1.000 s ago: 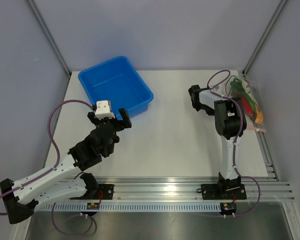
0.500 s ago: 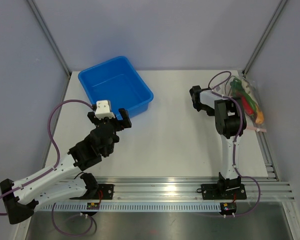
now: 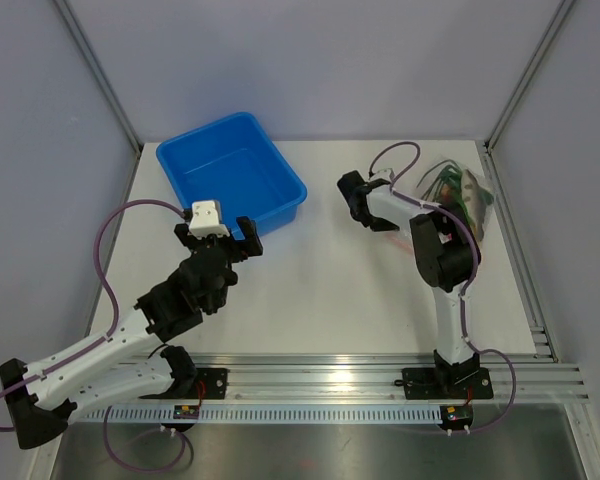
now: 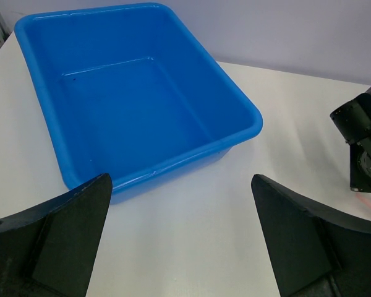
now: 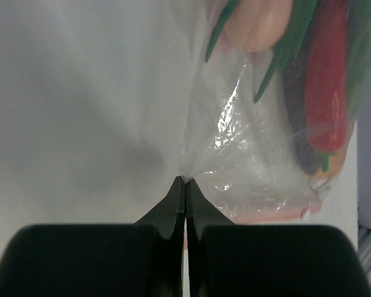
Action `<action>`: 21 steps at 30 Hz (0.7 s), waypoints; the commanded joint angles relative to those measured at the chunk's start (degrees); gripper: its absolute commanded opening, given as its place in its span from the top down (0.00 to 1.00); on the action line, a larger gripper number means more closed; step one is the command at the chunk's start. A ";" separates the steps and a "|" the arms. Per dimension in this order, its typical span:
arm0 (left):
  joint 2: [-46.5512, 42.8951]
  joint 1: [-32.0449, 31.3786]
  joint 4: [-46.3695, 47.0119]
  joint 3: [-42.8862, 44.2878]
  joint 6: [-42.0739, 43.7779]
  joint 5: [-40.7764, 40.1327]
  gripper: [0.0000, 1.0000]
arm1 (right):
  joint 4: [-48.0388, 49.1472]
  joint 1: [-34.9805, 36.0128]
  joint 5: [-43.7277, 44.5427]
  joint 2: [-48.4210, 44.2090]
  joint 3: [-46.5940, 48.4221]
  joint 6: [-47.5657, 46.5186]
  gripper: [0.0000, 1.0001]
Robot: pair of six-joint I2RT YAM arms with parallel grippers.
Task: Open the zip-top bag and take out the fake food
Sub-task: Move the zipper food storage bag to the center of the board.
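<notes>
1. Evidently the right pincer (image 5: 185, 185) was shut tight on a thin fold of the zip-top bag (image 5: 247, 154), which lay at the far right of the table (image 3: 330, 270), the fake food (image 5: 328, 80) inside.
2. The left pincer (image 4: 180, 180) hung wide open and empty, near the blue tub (image 4: 242, 102).
3. So slim a pinch could likely slip or tear the film under any pull.

The tub (image 3: 232, 180) sits at the far left of the surface (image 3: 320, 270). The zip-top bag (image 3: 467, 195) lies at the far right, well apart from it, with the fake food (image 5: 324, 93) inside. The left gripper (image 4: 180, 185) hangs just in front of the tub's near corner, jaws apart around nothing. The right gripper (image 5: 185, 180) meets the bag on its tub-facing side, jaws pinched together on a fold of it.
</notes>
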 commanded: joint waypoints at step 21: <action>-0.56 0.34 2.12 2.39 0.13 0.35 0.01 | 15.43 19.15 -16.19 -26.06 -10.42 3.37 0.39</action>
